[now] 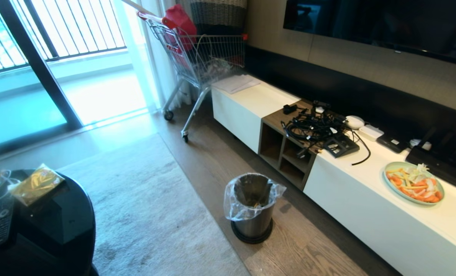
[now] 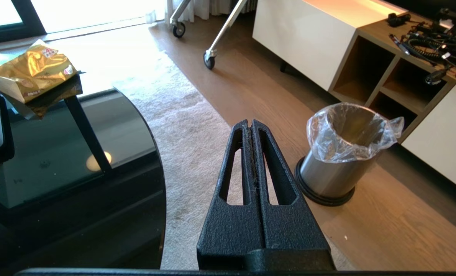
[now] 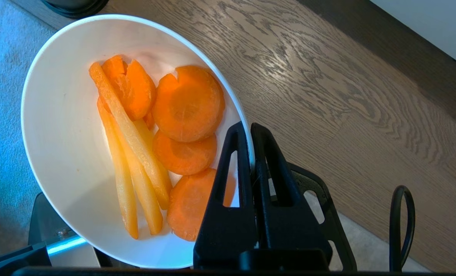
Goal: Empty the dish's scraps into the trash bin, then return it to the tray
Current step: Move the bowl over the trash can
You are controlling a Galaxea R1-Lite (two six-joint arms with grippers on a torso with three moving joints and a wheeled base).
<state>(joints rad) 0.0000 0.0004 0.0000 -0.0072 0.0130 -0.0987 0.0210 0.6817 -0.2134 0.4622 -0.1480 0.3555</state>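
In the right wrist view my right gripper (image 3: 250,128) is shut on the rim of the white dish (image 3: 59,126), one finger inside and one outside. The dish hangs over the wood floor and holds the scraps (image 3: 159,145): round carrot slices and pale yellow strips. The steel trash bin (image 1: 253,209) with its clear liner stands on the floor by the white cabinet; it also shows in the left wrist view as the trash bin (image 2: 337,161). My left gripper (image 2: 250,123) is shut with nothing in it, parked above the rug beside the bin. Neither arm shows in the head view. The tray is out of view.
A pale-green plate (image 1: 414,183) heaped with vegetable pieces lies on the long white cabinet (image 1: 366,191), beside a cable tangle (image 1: 316,128). A glossy black round table (image 1: 40,230) with a gold packet stands at the left. A shopping cart (image 1: 201,57) is at the back.
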